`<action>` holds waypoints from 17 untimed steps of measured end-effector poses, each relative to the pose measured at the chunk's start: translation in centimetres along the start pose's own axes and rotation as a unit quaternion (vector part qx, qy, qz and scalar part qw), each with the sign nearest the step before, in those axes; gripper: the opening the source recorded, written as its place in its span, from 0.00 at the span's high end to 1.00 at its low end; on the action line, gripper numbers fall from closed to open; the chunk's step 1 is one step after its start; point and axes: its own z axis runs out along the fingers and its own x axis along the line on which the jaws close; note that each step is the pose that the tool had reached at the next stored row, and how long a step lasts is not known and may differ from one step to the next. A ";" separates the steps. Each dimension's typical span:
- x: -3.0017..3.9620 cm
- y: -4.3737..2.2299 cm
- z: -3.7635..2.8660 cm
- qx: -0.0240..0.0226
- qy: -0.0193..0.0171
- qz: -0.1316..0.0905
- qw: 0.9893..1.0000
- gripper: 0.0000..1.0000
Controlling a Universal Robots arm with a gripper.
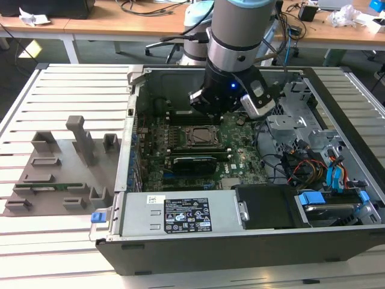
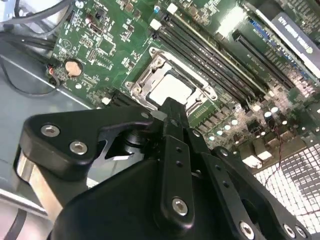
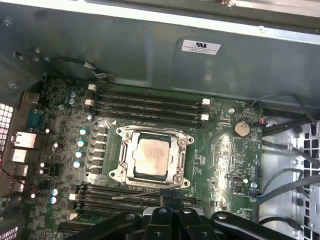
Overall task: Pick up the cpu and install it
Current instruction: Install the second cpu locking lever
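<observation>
While the pincer [image 3: 172,200] hung just above the motherboard [image 3: 220,155] with its fingers pressed together and holding nothing, the cpu [image 3: 151,156] already lay inside the socket [image 3: 150,132], silvery top up. The socket frame appeared not yet clamped, so a nudge from the closed tips could, I judged, shift the chip or bend contacts beneath. Labels on the power supply carried print too small to read.
</observation>
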 end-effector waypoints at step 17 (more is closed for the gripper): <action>2.86 -0.56 5.19 0.030 0.005 -0.006 1.000 0.89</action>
